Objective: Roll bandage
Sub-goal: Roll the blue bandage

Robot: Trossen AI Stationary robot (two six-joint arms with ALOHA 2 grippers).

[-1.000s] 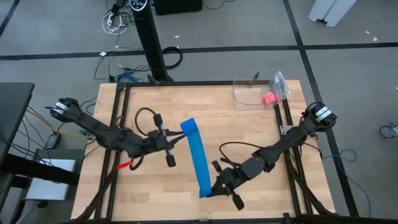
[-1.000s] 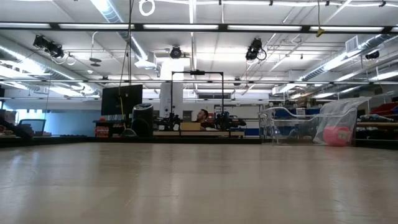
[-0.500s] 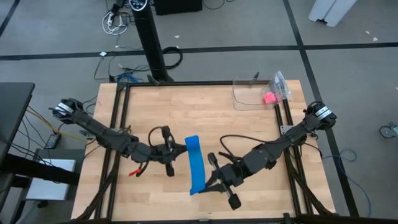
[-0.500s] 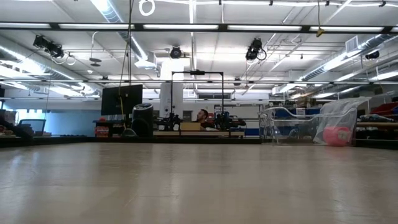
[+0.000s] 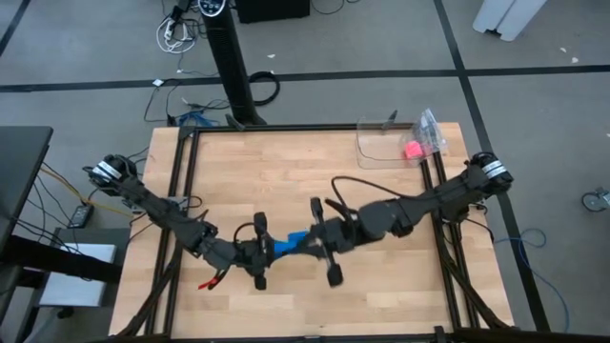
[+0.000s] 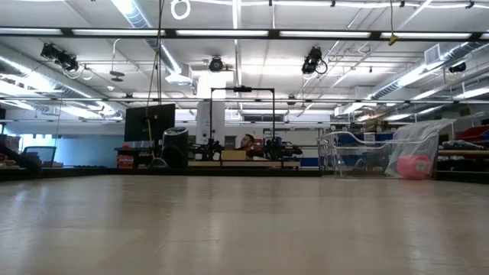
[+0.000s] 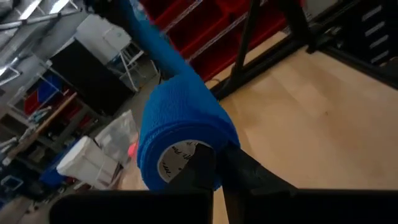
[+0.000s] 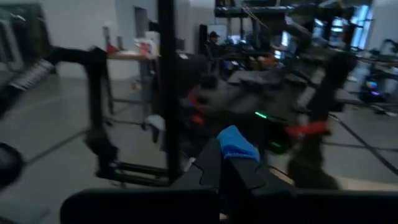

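The bright blue bandage (image 5: 286, 244) spans the short gap between my two grippers above the table's near middle. In the left wrist view it is a hollow-centred coil (image 7: 180, 134), and a strip (image 7: 152, 37) runs from it toward the other arm. My left gripper (image 5: 265, 250) is shut on the coil. My right gripper (image 5: 315, 238) is shut on the strip's free end (image 8: 236, 144). Both grippers point roughly level toward each other. Neither arm shows in the low view. My left gripper holds the coil by its wall (image 7: 208, 152) at the open end. One finger (image 7: 200, 171) seems to reach into the pale hollow core while the other stays outside. The coil is clear of the table, its axis roughly along the fingers. My right gripper pinches the free end of the strip (image 8: 233, 149) between its two fingertips. A crumpled blue tuft sticks out just past them. One layer or several, I cannot tell. The end is lifted clear of the table.
A clear container (image 5: 381, 148) stands at the table's far right, with a clear bag and a small pink ball (image 5: 412, 150) beside it; the ball (image 6: 413, 166) also shows in the low view. Black frame rails (image 5: 181, 191) run along the table's edges. Bare wood lies toward the far edge.
My grippers have closed in on each other. The left went toward the near edge and down while rolling; the right rose and went toward the far left. The long blue strip stretched between them has shortened to a short span beside the coil.
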